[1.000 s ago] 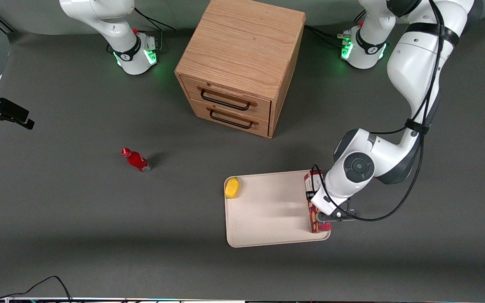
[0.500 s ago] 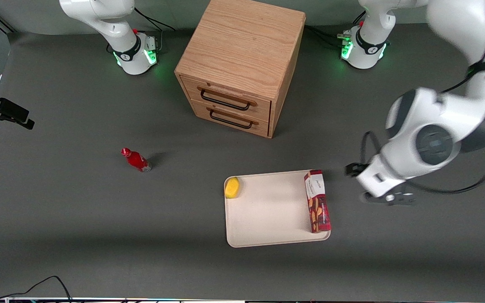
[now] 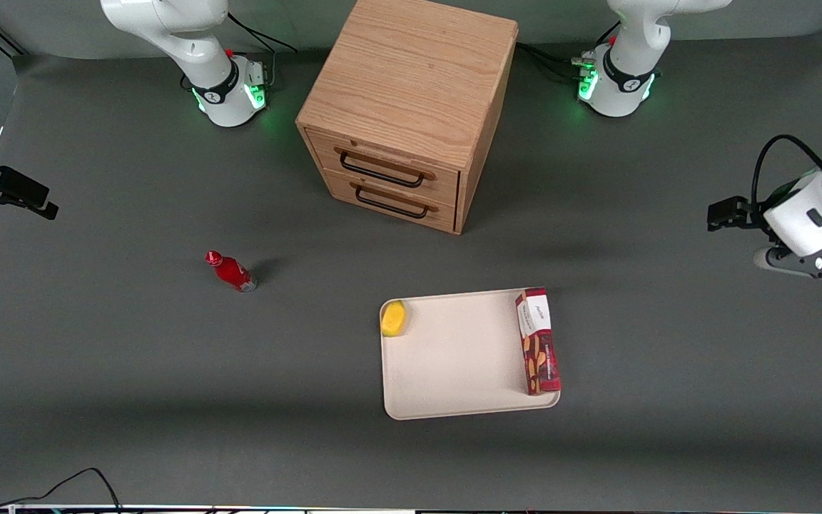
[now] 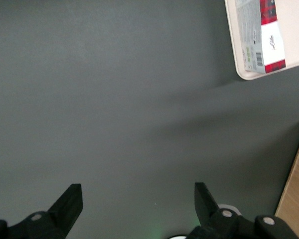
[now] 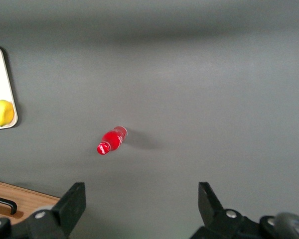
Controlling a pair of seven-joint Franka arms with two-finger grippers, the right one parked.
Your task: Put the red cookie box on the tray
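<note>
Dark-red cardboard marks the cookie box (image 3: 539, 342), which I see lying flat on the cream tray (image 3: 454, 357) in the lower middle of the front view. The box runs along the tray's edge toward the working arm's end of the table, its white end panel pointing toward the wooden cabinet (image 3: 407, 107). A yellow lemon (image 3: 393, 318) sits in the tray corner nearest the parked arm's end, well apart from the box.

My gripper (image 4: 138, 204) hangs over bare grey table (image 3: 668, 343) at the right edge of the front view, well apart from the tray and holding nothing. In the left wrist view its two dark fingers (image 4: 70, 203) stand spread wide with only table surface between them, so the jaws are released. That same view catches the tray corner (image 4: 241, 69) with the box's white end (image 4: 261, 37) resting on it.

The cabinet stands in the upper middle of the front view, both drawers closed. A small red bottle (image 3: 231, 271) stands alone at middle left, toward the parked arm's end
</note>
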